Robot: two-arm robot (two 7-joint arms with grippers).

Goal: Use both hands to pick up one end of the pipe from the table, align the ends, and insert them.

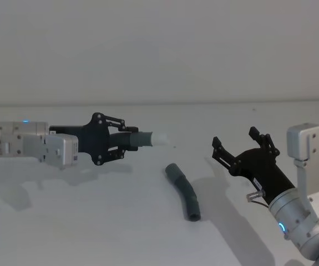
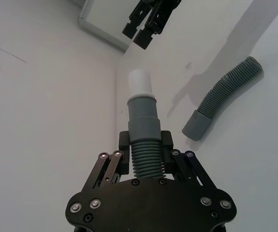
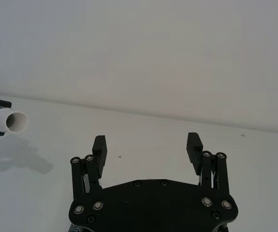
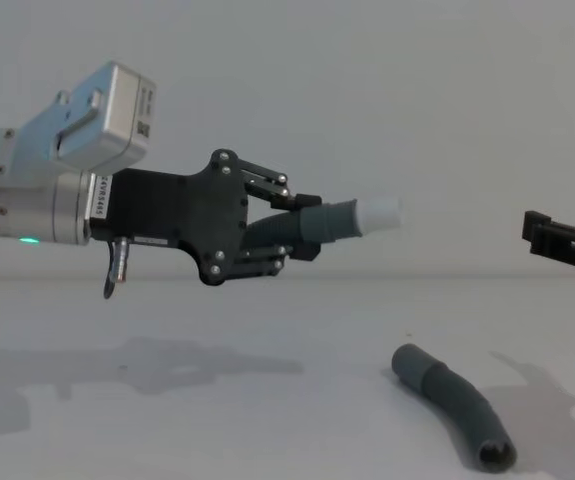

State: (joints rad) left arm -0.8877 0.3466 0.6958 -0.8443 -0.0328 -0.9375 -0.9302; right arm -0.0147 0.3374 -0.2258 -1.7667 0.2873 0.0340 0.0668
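Note:
My left gripper [image 1: 127, 141] is shut on the ribbed base of the shorter pipe piece [image 1: 143, 139] and holds it level above the table [image 1: 65, 221]. Its white plug tip [image 1: 160, 138] points toward the right gripper; the left wrist view shows the fingers [image 2: 124, 143] clamped on both sides of this piece [image 2: 142, 121]. The longer, curved pipe piece [image 1: 183, 190] lies loose on the table, its open mouth [image 4: 495, 455] toward me. My right gripper [image 1: 234, 138] hovers open and empty to the right of it [image 3: 147, 143], facing the white tip [image 3: 14, 122].
A plain white wall [image 1: 159, 50] rises behind the table's far edge [image 1: 203, 102]. Bare table surface lies around the longer piece [image 4: 452, 400] and between the two grippers.

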